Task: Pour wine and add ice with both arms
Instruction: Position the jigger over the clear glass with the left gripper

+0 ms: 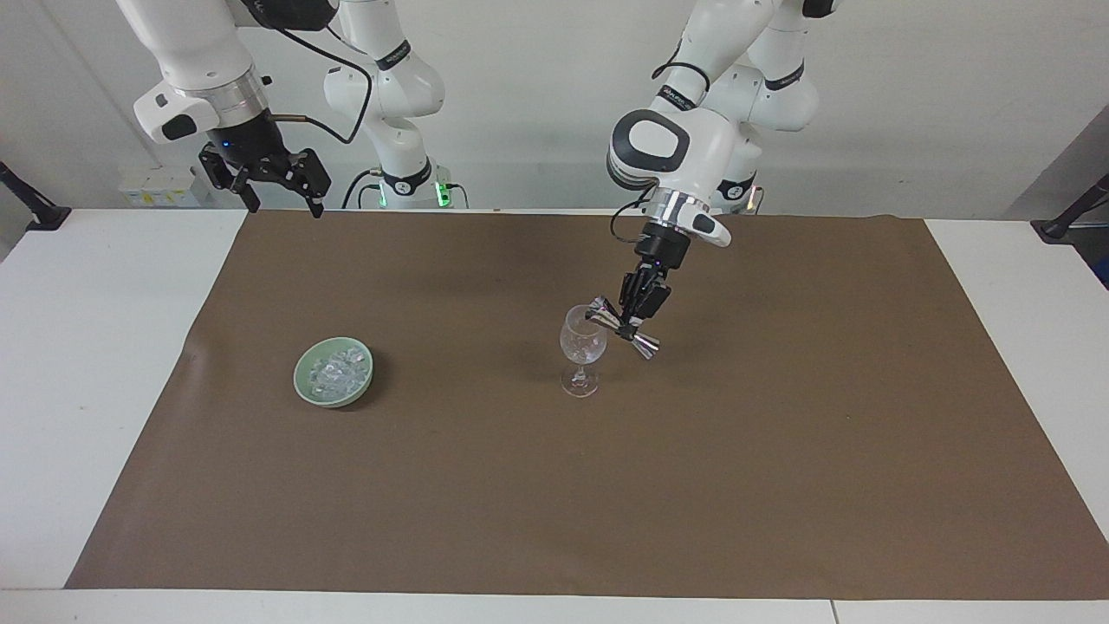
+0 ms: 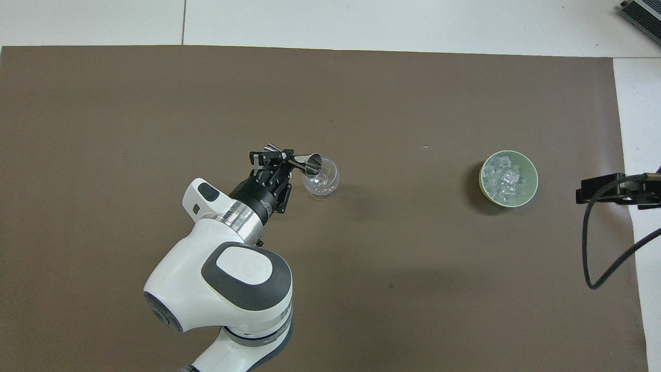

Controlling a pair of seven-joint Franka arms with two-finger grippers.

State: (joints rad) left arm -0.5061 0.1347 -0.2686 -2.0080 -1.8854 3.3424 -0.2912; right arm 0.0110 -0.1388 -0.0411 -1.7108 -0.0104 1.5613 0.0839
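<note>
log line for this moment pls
left claw: shut on tilted steel double-cone jigger over clear stemmed wine glass | right claw: open, waiting

Robotics lab, prob. a test cell: two white jointed arms [image 1: 684,147] w/ cabling bolted at a white counter [image 1: 95,347] under a brown paper sheet [image 1: 780,451], plain white wall, clamp stands at corners.

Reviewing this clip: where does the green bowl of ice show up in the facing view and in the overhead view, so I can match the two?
Facing view: the green bowl sits on the brown mat toward the right arm's end, at that picture's left.
Overhead view: the same bowl lies at that picture's right, holding the ice.
Shared landmark: the wine glass near the mat's middle; in both views the bowl stands beside it, toward the right arm's end.
</note>
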